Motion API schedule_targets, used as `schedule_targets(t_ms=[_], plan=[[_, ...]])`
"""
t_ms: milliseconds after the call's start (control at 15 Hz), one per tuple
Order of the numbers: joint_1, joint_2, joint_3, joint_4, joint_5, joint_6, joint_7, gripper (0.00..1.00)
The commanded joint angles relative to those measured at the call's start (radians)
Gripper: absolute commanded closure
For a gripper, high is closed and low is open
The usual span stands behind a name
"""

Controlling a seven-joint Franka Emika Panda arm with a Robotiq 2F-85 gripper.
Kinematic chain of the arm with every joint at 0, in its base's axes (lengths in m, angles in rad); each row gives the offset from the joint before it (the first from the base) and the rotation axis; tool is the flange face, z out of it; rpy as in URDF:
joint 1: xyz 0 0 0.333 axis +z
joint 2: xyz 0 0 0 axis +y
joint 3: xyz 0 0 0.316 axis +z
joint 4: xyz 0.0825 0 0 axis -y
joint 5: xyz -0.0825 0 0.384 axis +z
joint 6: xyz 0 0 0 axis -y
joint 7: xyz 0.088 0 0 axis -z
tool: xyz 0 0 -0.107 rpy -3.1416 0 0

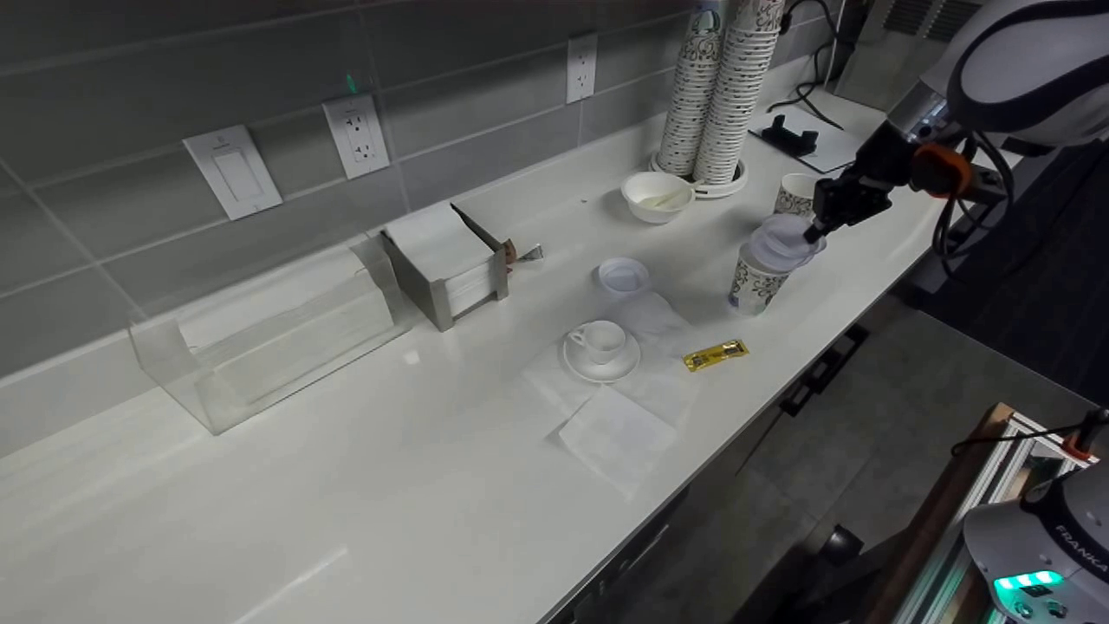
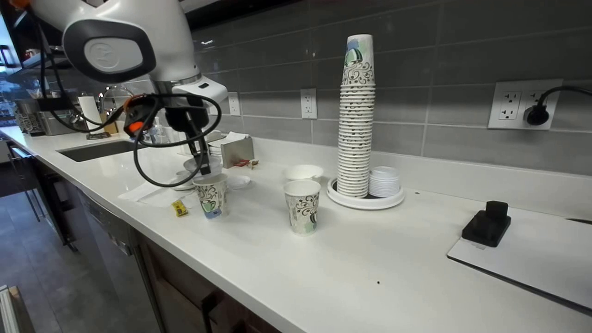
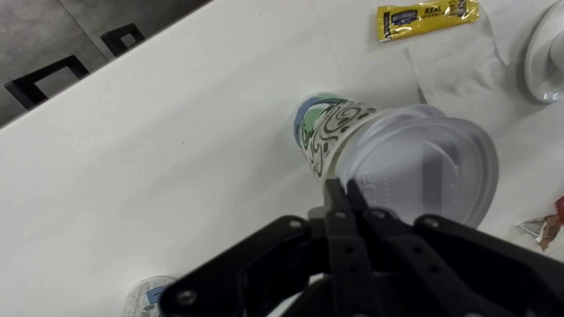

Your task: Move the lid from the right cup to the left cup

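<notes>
Arm (image 1: 1031, 78): In an exterior view, a white-and-black robot arm slopes down over a white counter (image 1: 346, 503), its gripper (image 1: 813, 235) at the edge of the whitish plastic lid (image 1: 784, 244).
Left cup (image 1: 752, 289): Patterned paper, upright near the counter's front edge, the lid tilted over its mouth.
Right cup (image 1: 793, 199): Same pattern, upright, farther along the counter, just beyond the lid.
Saucer (image 1: 602, 373): It bears a white teacup (image 1: 599, 341) and sits on paper napkins (image 1: 617, 438), with a yellow packet (image 1: 716, 354) near them.
Cups: In an exterior view, the left and right cups stand upright and apart, lid and gripper over the left one.
Tray (image 2: 393, 203): Round, set toward the tiled wall (image 2: 393, 83), it carries a tall stack of paper cups (image 2: 356, 134) and a shorter pile of thin white rounds (image 2: 384, 181); a white bowl (image 2: 304, 172) stands just beside it.
Gripper: In the wrist view, the fingers (image 3: 337, 196) are drawn together to a sliver of a gap, pinching the lid by its rim.
Lid: Raised lettering shows on its face, partly too blurred to read. A second curved edge (image 3: 410, 111) shows behind it; whether that belongs to the lid cannot be told, nor whether lid and left cup touch.
Corners: The yellow packet, the saucer's edge, a wrapper (image 3: 546, 231) and part of the right cup.
</notes>
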Motion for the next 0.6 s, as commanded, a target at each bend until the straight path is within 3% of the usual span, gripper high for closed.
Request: schedule_targets(t_ms=[0, 533], plan=[[-0.01, 0.03, 0.004, 0.021, 0.033, 0.008, -0.017, 1.0], [-0.006, 0.065, 0.016, 0.047, 0.028, 0.003, -0.012, 1.0]])
